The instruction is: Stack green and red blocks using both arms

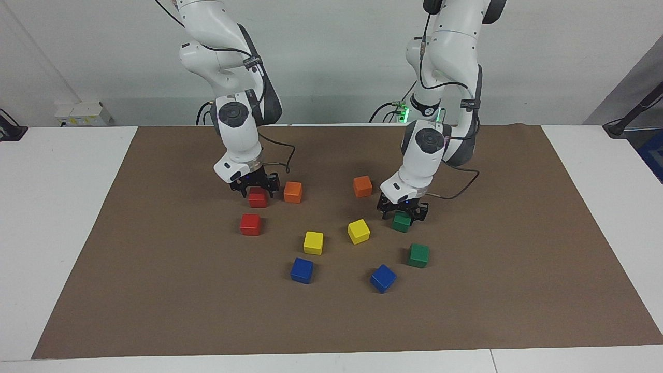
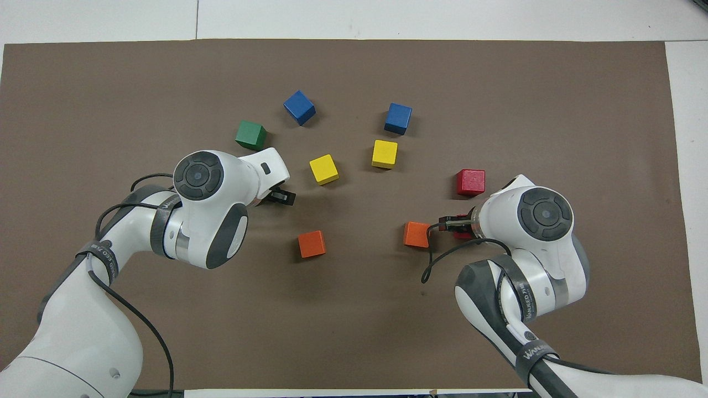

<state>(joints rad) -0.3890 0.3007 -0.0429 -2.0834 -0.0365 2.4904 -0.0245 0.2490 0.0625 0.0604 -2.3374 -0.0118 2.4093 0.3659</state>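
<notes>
Alignment is what the coming move turns on: each end effector sits straight over its own block, low enough to enclose it, so the line between tool and block is vertical.

The left end effector [image 1: 402, 211] is down around the nearer green block [image 1: 401, 223], which rests on the tabletop [image 1: 155, 290] toward the left arm's end, just beside a yellow block [image 1: 358, 231]. It stands spread and does not yet pinch the block.

The right end effector [image 1: 255, 185] is down around the nearer red block [image 1: 257, 199], toward the right arm's end, with an orange block [image 1: 292, 191] close beside it. It stands spread too.

Each block is a cube, so it has no long axis to favour.

The second green block [image 1: 418, 255] lies farther from the robots than the first, on the left arm's half. The second red block [image 1: 250, 224] lies farther from the robots than the first, on the right arm's half. My judgement is that each arm is the nearer one for its own colour, and that once a grip is firm the carry runs up and away from the robots, a short way. The orange neighbour looks like the tightest clearance.
</notes>
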